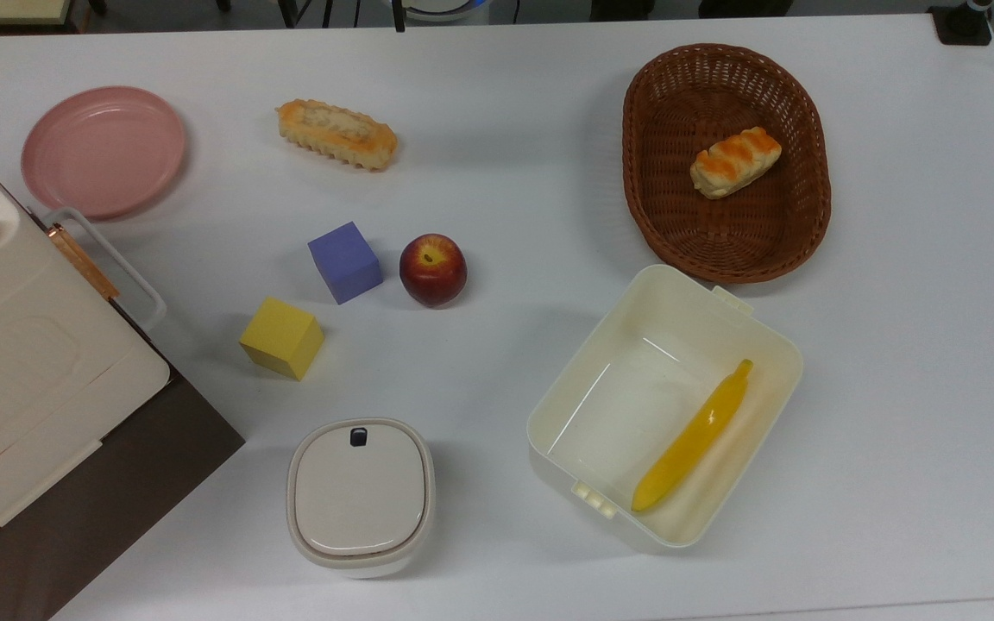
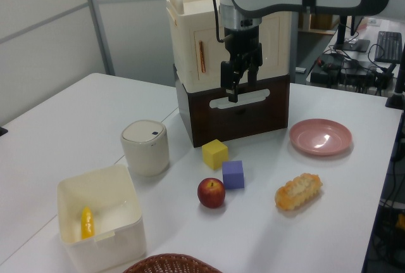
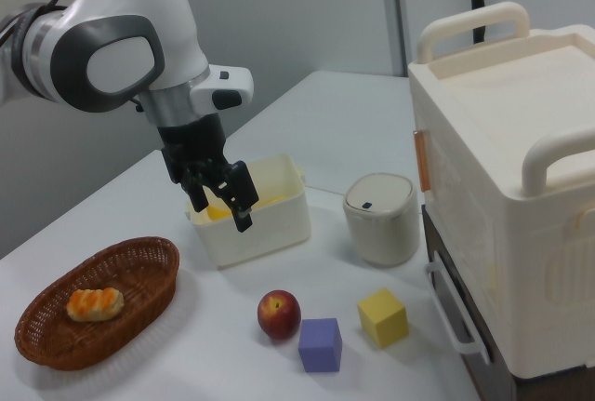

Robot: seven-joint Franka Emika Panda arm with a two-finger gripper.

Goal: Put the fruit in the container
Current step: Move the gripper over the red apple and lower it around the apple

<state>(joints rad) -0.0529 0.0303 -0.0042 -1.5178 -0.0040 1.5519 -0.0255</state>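
Note:
The fruit, a dark-red apple [image 1: 433, 269] with a yellowish stem patch, rests on the white table beside a purple cube [image 1: 344, 261]; it appears as well in the left view [image 2: 211, 192] and the right view [image 3: 279, 314]. The container, a cream-white rectangular tub [image 1: 635, 388], stands to the top view's right of the apple with a yellow banana [image 1: 695, 435] lying inside. My gripper [image 2: 242, 89] hangs open and empty high above the table, well apart from the apple. In the right view the gripper [image 3: 223, 207] overlaps the tub [image 3: 270, 226].
A brown wicker basket [image 1: 661, 224] holds a bread roll [image 1: 735, 162]. Another bread [image 1: 337, 134], a pink plate [image 1: 103, 151], a yellow cube [image 1: 282, 337] and a grey-lidded box [image 1: 361, 496] lie around. A large cream case on a dark base [image 1: 22, 362] occupies the top view's left.

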